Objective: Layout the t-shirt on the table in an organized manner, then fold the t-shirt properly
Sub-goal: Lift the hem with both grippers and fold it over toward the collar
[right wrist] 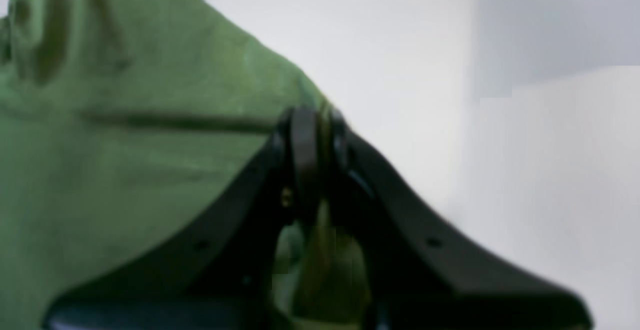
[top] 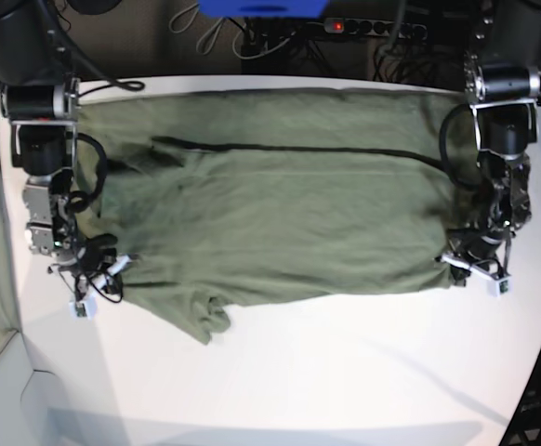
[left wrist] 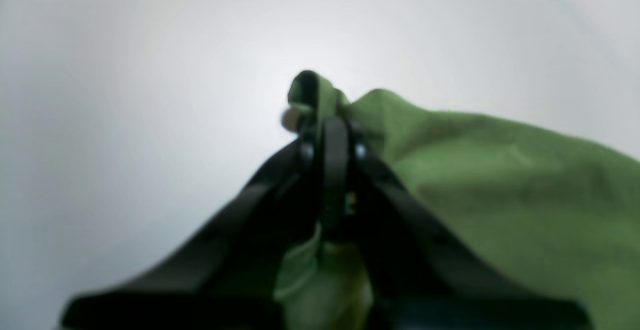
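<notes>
Base view, surface: you had the white table with its curved near edge, bare along the front.
Room: behind the far edge you could see dark cables, a power strip with a red light, and a blue object at the top of the picture.
T-shirt: the olive t-shirt lay spread sideways across the far half of the table, one long dark fold line running across its upper part and a sleeve poking out toward the front near the picture's left.
Left claw: your left claw sat at the shirt's edge on the picture's right, low at the table.
Left claw state: in the left wrist view the fingers were pressed together on the t-shirt, a small loop of fabric sticking out past the tips of the claw.
Right claw: your right claw sat at the opposite edge, on the picture's left.
Right claw state: in the right wrist view the claw was clamped together on the shirt's edge, the fabric spreading away to the picture's left.
Focus: both wrist views were blurred, so you could not make out finer detail of the pinch.
</notes>
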